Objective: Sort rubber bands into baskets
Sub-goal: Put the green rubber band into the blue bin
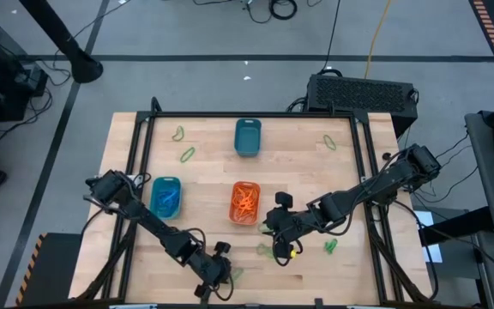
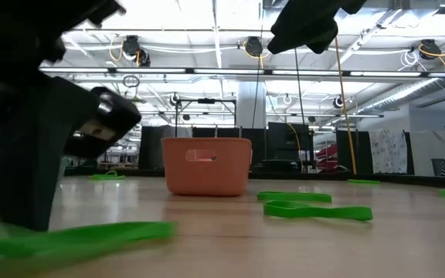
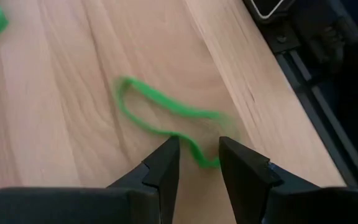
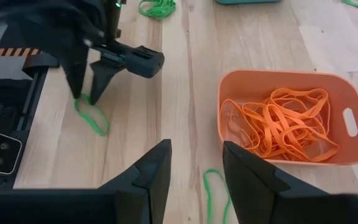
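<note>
Left gripper (image 3: 197, 158): fingers parted, straddling a green rubber band (image 3: 160, 112) flat on the table (image 1: 204, 184) at lower centre of the high view; nothing gripped. Right gripper (image 4: 194, 165): fingers parted, empty, hovering lower right of the orange basket (image 4: 294, 118). Orange basket at centre, filled with orange bands (image 4: 284, 124). Turquoise basket (image 1: 165, 196) centre-left; teal basket (image 1: 247, 136) upper centre.

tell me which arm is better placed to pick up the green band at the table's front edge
Left. The left pincer is down at the green rubber band, open, fingertips either side of its loop. The right pincer hangs near the orange basket, farther from that band.
</note>
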